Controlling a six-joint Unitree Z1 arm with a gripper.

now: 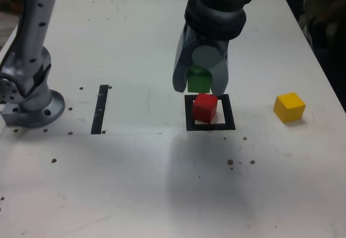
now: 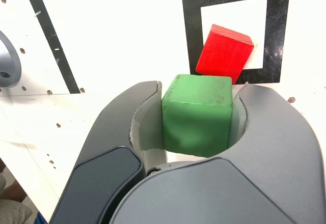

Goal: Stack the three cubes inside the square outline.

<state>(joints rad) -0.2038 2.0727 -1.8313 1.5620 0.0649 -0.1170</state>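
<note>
Three cubes in sight. Green cube (image 2: 198, 114) pinched between the jaws of the gripper (image 1: 200, 81), held off the table just above and behind the red cube (image 1: 205, 107). Red cube sits inside the square outline (image 1: 210, 125), turned askew, one corner over the black border. Yellow cube (image 1: 289, 107) lies well apart toward the exterior view's right. Black strip (image 1: 100, 109) lies toward its left.

Green cube (image 2: 197, 114) is clamped between gripper (image 2: 196, 119) jaws. Red cube (image 2: 224, 52) is seen skewed inside the black square outline (image 2: 191, 30), overlapping its frame. Black strip (image 2: 51, 35) is seen apart.
</note>
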